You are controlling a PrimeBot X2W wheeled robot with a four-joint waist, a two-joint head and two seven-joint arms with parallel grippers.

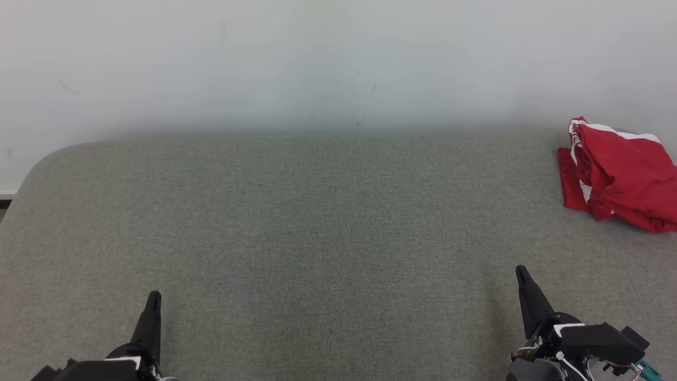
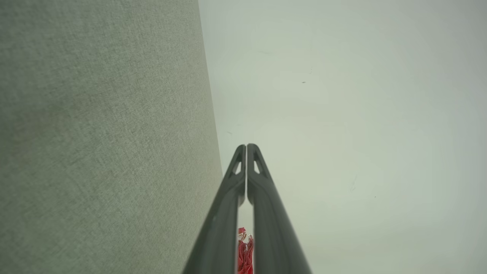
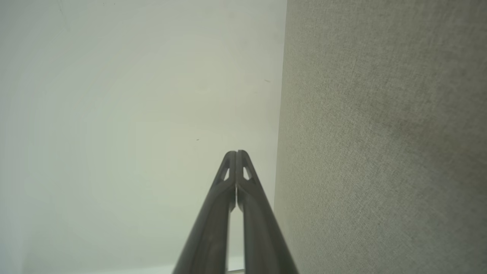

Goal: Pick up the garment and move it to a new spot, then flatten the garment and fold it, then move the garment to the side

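Red garment (image 1: 619, 174) with white trim, bunched into a loose, creased heap, partly cut off by the right edge of the head view. Lying at the far right of the grey tabletop (image 1: 317, 238), close to its back edge and near the wall (image 1: 317, 63). Untouched, well apart from both tools. Same garment (image 2: 243, 253) glimpsed in the left wrist view as a thin red sliver low between the two fingers.

Left tool (image 1: 153, 297) at the lower left of the head view, fingers pressed together into one dark point, aimed up the view, gripping nothing. Right tool (image 1: 522, 272) at the lower right, likewise closed tight and empty, tip leaning slightly leftward, nearer to the garment than the left one but well short of it. In each wrist view, two long dark fingers meeting at the tips, with a narrow slit lower down. Both raised well clear of the tabletop, not touching it.

Grey woven fabric across the whole tabletop, rounded at the far left corner. Behind it a plain pale wall with a few faint scuffs. At the left edge, a short strip of white skirting (image 1: 8, 191).
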